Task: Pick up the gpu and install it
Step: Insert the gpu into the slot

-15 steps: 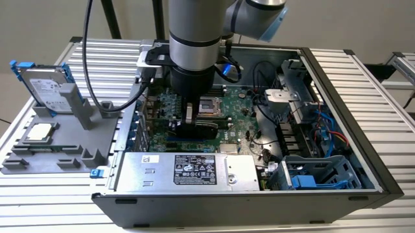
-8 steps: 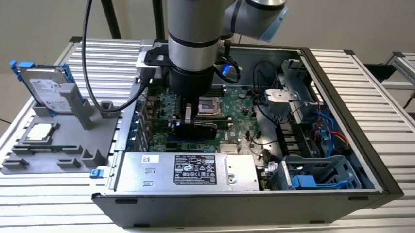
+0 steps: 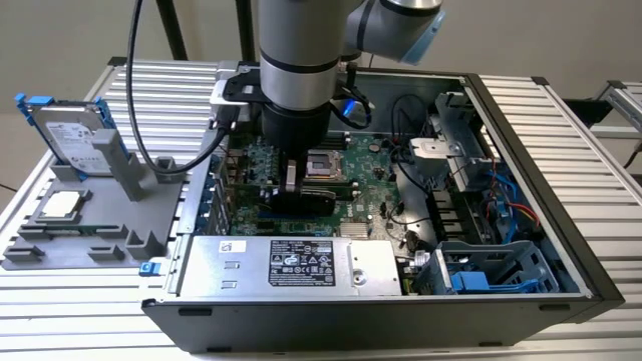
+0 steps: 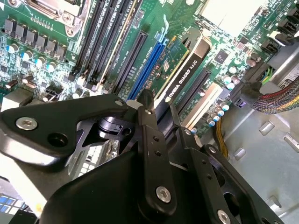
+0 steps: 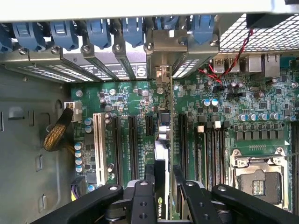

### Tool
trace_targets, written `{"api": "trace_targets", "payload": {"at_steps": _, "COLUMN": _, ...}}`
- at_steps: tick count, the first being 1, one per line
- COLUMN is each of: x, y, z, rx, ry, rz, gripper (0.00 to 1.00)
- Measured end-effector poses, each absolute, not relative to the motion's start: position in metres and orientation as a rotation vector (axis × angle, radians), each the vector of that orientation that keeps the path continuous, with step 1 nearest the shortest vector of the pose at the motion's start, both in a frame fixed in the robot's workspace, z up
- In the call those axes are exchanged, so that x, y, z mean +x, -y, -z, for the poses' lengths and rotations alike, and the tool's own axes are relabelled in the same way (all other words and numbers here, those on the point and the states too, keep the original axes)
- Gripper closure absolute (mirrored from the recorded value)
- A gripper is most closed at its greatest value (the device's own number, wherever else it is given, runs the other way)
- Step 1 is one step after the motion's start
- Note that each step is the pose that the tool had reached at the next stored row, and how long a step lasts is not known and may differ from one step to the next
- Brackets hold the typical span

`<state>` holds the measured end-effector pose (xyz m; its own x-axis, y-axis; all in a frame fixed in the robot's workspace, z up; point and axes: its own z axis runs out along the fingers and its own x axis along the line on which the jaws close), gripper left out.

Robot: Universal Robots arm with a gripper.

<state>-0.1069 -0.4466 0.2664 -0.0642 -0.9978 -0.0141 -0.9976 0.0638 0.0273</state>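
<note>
The gpu (image 3: 317, 203) stands on edge over the green motherboard (image 3: 373, 179) inside the open computer case, with its black cooler facing the case's near wall. My gripper (image 3: 301, 189) reaches straight down into the case and is shut on the card's upper edge. In the first wrist view the gpu (image 5: 161, 156) runs edge-on between the expansion slots, its silver bracket (image 5: 161, 74) against the rear slot openings, and my gripper (image 5: 163, 181) clamps it from both sides. In the second wrist view the gpu (image 4: 184, 70) lies alongside a blue slot (image 4: 150, 63), with the gripper (image 4: 161, 108) on its near end.
The silver power supply (image 3: 291, 263) lies along the case's near wall and a blue drive cage (image 3: 482, 280) sits in the near right corner. The CPU socket (image 3: 323, 162) is beside the arm. Outside, a grey fixture (image 3: 90, 226) holds a hard drive (image 3: 71, 139) and a square chip (image 3: 60, 204).
</note>
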Motion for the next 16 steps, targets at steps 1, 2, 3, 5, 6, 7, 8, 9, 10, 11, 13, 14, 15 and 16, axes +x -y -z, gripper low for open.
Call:
{"api": "trace_targets", "payload": {"at_steps": 1, "x": -0.1070, "y": 0.4463, "z": -0.2665, "rx": 2.143, "ry": 2.285, "rz": 0.046, "gripper": 1.00}}
{"api": "trace_targets", "payload": {"at_steps": 2, "x": -0.1071, "y": 0.4460, "z": -0.2665, "rx": 2.143, "ry": 2.284, "rz": 0.045, "gripper": 1.00}}
{"api": "trace_targets", "payload": {"at_steps": 3, "x": -0.1073, "y": 0.4456, "z": -0.2665, "rx": 2.143, "ry": 2.284, "rz": 0.045, "gripper": 1.00}}
{"api": "trace_targets", "payload": {"at_steps": 5, "x": -0.1079, "y": 0.4438, "z": -0.2665, "rx": 2.144, "ry": 2.283, "rz": 0.045, "gripper": 1.00}}
{"api": "trace_targets", "payload": {"at_steps": 6, "x": -0.1080, "y": 0.4428, "z": -0.2665, "rx": 2.145, "ry": 2.282, "rz": 0.045, "gripper": 1.00}}
{"api": "trace_targets", "payload": {"at_steps": 7, "x": -0.1082, "y": 0.4421, "z": -0.2665, "rx": 2.146, "ry": 2.281, "rz": 0.044, "gripper": 1.00}}
{"api": "trace_targets", "payload": {"at_steps": 8, "x": -0.1085, "y": 0.4418, "z": -0.2664, "rx": 2.147, "ry": 2.279, "rz": 0.044, "gripper": 1.00}}
{"api": "trace_targets", "payload": {"at_steps": 9, "x": -0.1087, "y": 0.4416, "z": -0.2661, "rx": 2.149, "ry": 2.279, "rz": 0.044, "gripper": 1.00}}
{"api": "trace_targets", "payload": {"at_steps": 10, "x": -0.1088, "y": 0.4413, "z": -0.2658, "rx": 2.149, "ry": 2.278, "rz": 0.044, "gripper": 1.00}}
{"api": "trace_targets", "payload": {"at_steps": 11, "x": -0.1089, "y": 0.4410, "z": -0.2652, "rx": 2.150, "ry": 2.276, "rz": 0.043, "gripper": 1.00}}
{"api": "trace_targets", "payload": {"at_steps": 13, "x": -0.1089, "y": 0.4404, "z": -0.2640, "rx": 2.153, "ry": 2.273, "rz": 0.041, "gripper": 1.00}}
{"api": "trace_targets", "payload": {"at_steps": 14, "x": -0.1090, "y": 0.4403, "z": -0.2634, "rx": 2.154, "ry": 2.272, "rz": 0.041, "gripper": 1.00}}
{"api": "trace_targets", "payload": {"at_steps": 15, "x": -0.1090, "y": 0.4401, "z": -0.2628, "rx": 2.154, "ry": 2.270, "rz": 0.040, "gripper": 1.00}}
{"api": "trace_targets", "payload": {"at_steps": 16, "x": -0.1090, "y": 0.4399, "z": -0.2620, "rx": 2.155, "ry": 2.269, "rz": 0.039, "gripper": 1.00}}
